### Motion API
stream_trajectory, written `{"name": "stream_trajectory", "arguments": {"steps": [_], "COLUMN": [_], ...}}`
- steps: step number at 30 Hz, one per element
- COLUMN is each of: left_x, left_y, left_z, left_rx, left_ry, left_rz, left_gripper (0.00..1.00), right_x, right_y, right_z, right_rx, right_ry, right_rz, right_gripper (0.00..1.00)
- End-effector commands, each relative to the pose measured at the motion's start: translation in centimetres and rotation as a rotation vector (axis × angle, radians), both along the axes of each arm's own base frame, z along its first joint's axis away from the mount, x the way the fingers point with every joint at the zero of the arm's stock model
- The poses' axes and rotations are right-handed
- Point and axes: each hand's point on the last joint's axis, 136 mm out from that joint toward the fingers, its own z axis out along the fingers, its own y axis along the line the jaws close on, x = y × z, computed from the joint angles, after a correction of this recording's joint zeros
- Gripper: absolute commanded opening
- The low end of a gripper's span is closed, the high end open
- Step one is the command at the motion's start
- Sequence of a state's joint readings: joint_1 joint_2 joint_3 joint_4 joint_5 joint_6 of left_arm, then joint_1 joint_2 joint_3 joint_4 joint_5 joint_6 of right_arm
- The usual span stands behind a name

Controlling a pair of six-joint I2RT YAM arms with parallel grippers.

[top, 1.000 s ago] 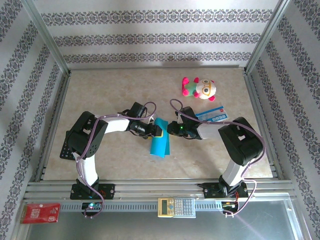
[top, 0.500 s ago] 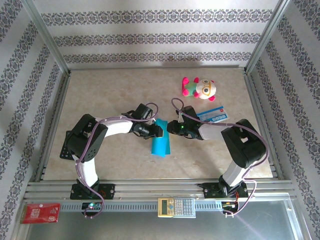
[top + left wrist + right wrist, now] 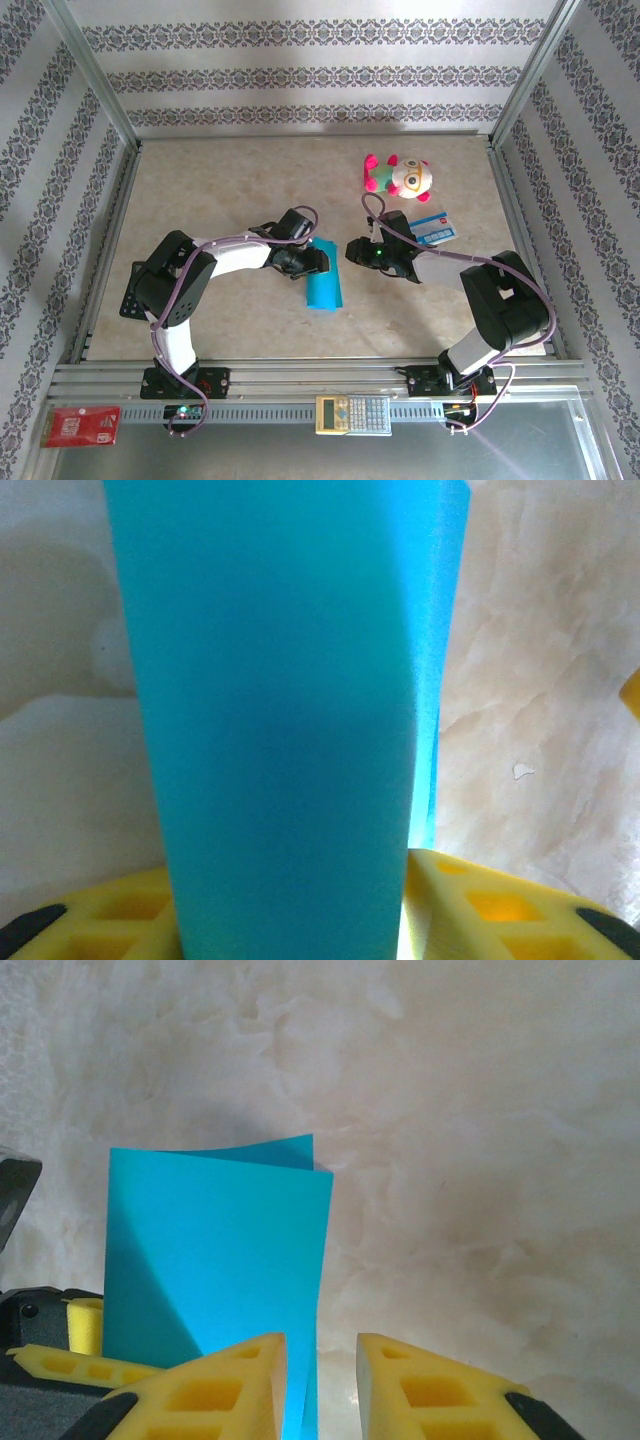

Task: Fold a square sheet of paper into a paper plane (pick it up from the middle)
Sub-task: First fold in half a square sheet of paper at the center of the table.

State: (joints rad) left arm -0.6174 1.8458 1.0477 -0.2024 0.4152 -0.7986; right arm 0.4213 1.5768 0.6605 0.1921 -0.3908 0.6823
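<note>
- Left gripper (image 3: 319,262): yellow fingers (image 3: 95,920) sit either side of the folded teal paper (image 3: 323,288), which runs between them. Can't tell if it's actually clamped.
- Right gripper (image 3: 322,1350): jaws a narrow slot apart, clamping nothing. The paper's right edge shows through the slot.
- Paper is mid-table (image 3: 220,180), far end between both grippers, near end toward the bases.
</note>
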Motion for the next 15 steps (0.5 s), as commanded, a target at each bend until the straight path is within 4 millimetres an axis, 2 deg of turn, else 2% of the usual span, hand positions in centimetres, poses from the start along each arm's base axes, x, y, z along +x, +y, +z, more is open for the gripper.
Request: {"name": "stream_trajectory", "arguments": {"steps": [1, 10, 15], "left_x": [0.6, 1.2, 1.2], "left_y": [5.7, 6.3, 6.5], "left_z": [-3.8, -3.4, -3.5], "left_rx": [0.261, 0.278, 0.302], "left_ry": [0.011, -0.029, -0.031], "left_rz": [0.145, 0.188, 0.196], "left_gripper": [0.51, 0.51, 0.48], "right_x": [-0.9, -3.3, -4.4], "right_y": [0.3, 0.4, 1.2], "right_z": [0.4, -0.2, -0.3], "right_rx": [0.031, 0.052, 0.071], "right_ry": [0.006, 0.056, 0.083], "right_rz": [0.026, 0.041, 0.060], "right_gripper": [0.26, 0.24, 0.22]}}
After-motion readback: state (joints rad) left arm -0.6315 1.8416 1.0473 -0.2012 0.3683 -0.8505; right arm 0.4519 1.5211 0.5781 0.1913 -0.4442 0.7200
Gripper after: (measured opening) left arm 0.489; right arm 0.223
